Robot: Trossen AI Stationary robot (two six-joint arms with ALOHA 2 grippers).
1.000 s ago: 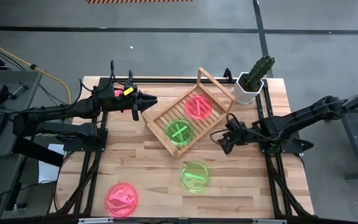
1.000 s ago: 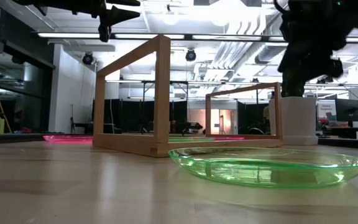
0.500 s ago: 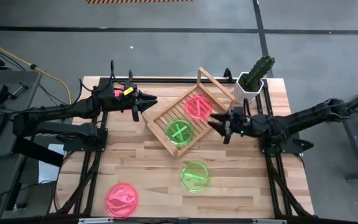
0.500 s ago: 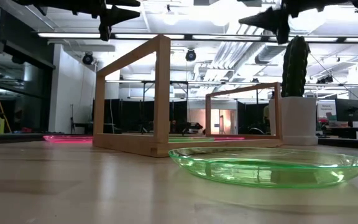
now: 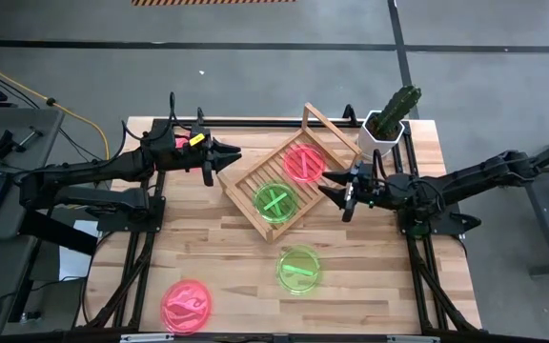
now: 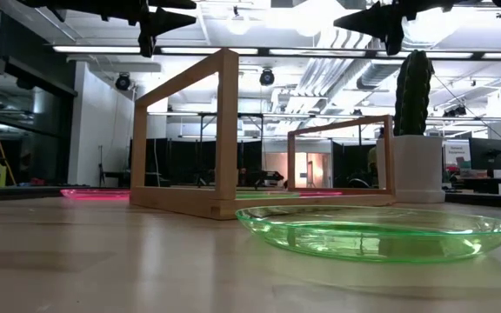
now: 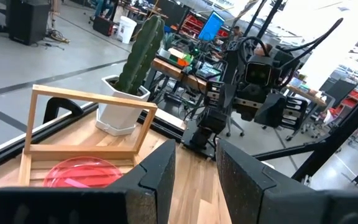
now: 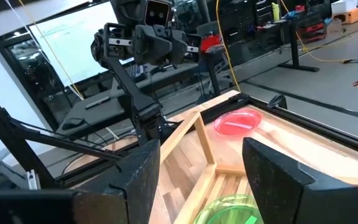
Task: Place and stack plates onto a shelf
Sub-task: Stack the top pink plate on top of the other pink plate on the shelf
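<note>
Right tool (image 5: 341, 197), fingers wide and empty, has swung up to the shelf (image 5: 289, 186) edge at frame centre, leaving the green plate (image 5: 298, 270) ungrasped.

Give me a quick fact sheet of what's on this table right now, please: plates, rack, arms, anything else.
Rack: wooden shelf, lying at an angle mid-table
Plates on rack: one pink plate, one green plate
Plates on table: loose green plate, two loose pink plates
Left gripper: open, empty, above the rack's left corner
Right gripper: open, empty, at the rack's right side
Other: potted cactus at the far right corner
</note>
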